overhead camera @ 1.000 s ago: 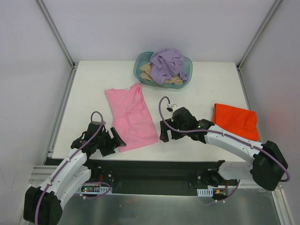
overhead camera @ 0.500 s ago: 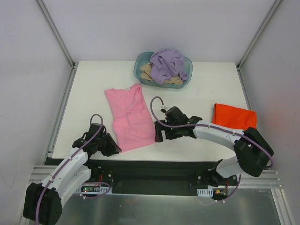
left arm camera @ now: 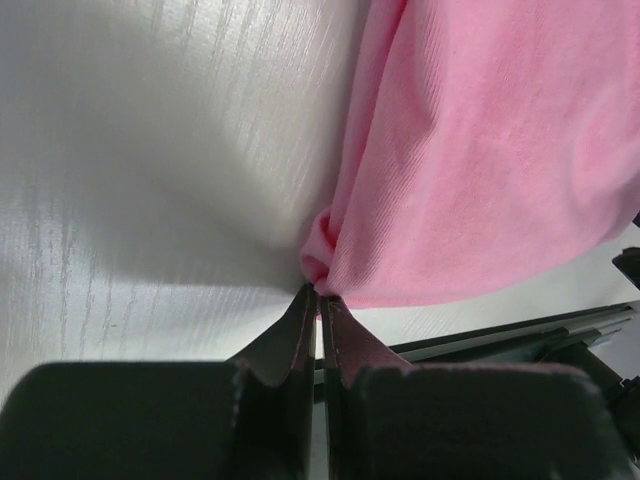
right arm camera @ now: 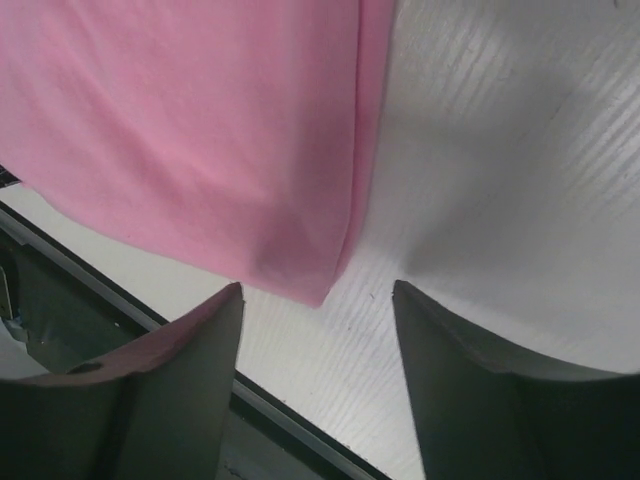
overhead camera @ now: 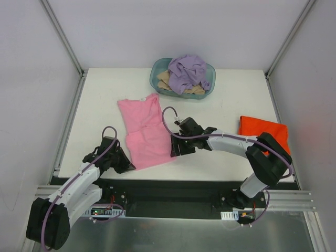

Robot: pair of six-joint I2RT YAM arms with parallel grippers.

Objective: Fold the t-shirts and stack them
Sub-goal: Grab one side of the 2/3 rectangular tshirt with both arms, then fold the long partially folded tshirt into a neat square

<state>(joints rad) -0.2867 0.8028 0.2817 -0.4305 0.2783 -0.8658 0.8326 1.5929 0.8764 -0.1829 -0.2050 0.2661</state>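
The left gripper [left arm camera: 318, 298] has just pinched the pink t-shirt [overhead camera: 147, 131] at its near-left corner, and the right gripper [right arm camera: 318, 292], jaws spread, now straddles its near-right corner, ready to fold.

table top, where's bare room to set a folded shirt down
One bare patch: between the left edge of the table and the pink t-shirt. The widest lies between the basket, the pink t-shirt and the orange-red t-shirt. Crowded: the near edge, where the left pincer pinches the pink hem corner and the right pincer straddles the other.
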